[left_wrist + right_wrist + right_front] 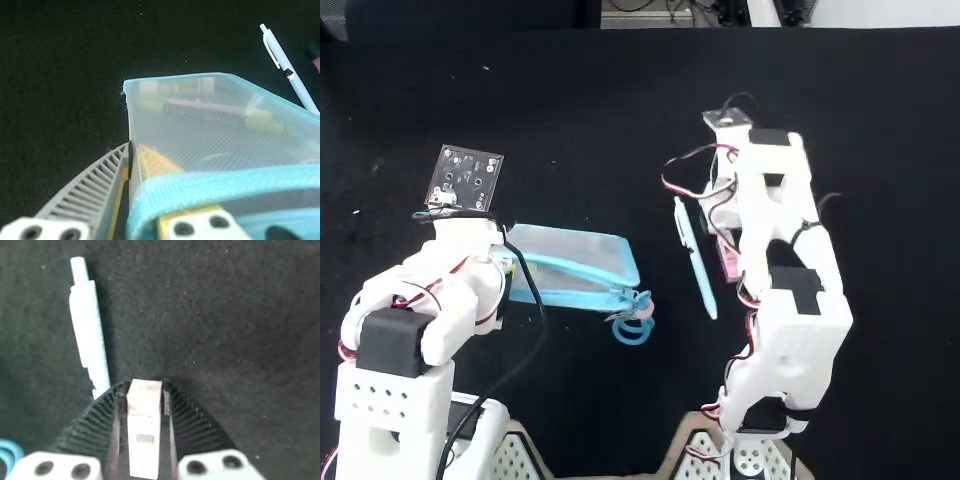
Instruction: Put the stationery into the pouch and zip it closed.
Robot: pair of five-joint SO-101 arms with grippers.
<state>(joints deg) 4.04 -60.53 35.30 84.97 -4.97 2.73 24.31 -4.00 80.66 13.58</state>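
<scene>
Jaws clenched, the left gripper (pixel 132 152) holds one end of the mesh pouch (pixel 575 262) above the black table (pixel 570 120). A pale blue pen (pixel 695 260) lies between the pouch and the right gripper (pixel 144 389), whose jaws pinch a small whitish eraser (pixel 145 430).

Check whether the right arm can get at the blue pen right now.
Reach, probably yes: the pen lies bare on the black cloth close beside the right gripper. Grasp, likely no: that gripper is shut on a white block and would have to release it first.
</scene>
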